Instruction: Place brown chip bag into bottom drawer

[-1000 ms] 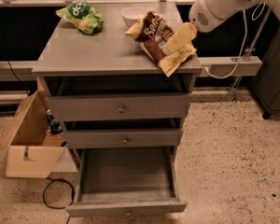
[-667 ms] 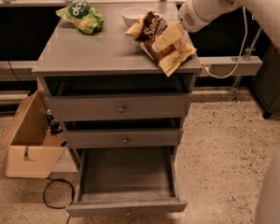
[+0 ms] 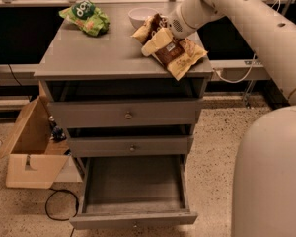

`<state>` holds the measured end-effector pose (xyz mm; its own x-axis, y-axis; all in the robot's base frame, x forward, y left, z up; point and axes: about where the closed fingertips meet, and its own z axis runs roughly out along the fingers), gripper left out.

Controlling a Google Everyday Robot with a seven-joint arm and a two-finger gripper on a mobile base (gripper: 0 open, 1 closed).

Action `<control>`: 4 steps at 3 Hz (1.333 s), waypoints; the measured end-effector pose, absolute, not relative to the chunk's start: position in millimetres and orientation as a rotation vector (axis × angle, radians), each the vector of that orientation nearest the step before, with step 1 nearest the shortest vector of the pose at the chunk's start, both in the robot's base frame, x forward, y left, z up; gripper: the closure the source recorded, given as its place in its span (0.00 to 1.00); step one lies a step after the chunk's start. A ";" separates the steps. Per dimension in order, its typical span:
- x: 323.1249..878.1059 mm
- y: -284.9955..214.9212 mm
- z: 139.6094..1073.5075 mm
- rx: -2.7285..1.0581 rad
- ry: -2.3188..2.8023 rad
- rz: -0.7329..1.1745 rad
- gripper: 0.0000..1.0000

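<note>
The brown chip bag (image 3: 176, 54) lies crinkled on the right of the grey cabinet top (image 3: 103, 53), and its tan end hangs over the front right edge. My gripper (image 3: 160, 33) is at the end of the white arm that reaches in from the upper right. It sits on the bag's far left part, touching it. The bottom drawer (image 3: 133, 187) is pulled out below, its plain grey inside bare. The two upper drawers with round knobs (image 3: 129, 115) are shut.
A green chip bag (image 3: 86, 16) lies at the back left of the top. A white bowl (image 3: 143, 17) stands just behind the gripper. A cardboard box (image 3: 29, 154) and a black cable (image 3: 56, 209) are on the floor at left. My white body (image 3: 271, 177) fills the lower right.
The arm has swung left and down, so the gripper has moved from the bag's right side to its far left part. The bag stays on the cabinet top.
</note>
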<state>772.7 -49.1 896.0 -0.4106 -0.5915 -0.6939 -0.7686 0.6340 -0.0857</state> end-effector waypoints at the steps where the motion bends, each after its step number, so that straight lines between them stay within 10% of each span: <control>1: 783.6 -29.7 882.2 -1.060 2.129 0.363 0.19; 4: 755.7 -51.2 923.0 -1.002 1.917 0.402 0.96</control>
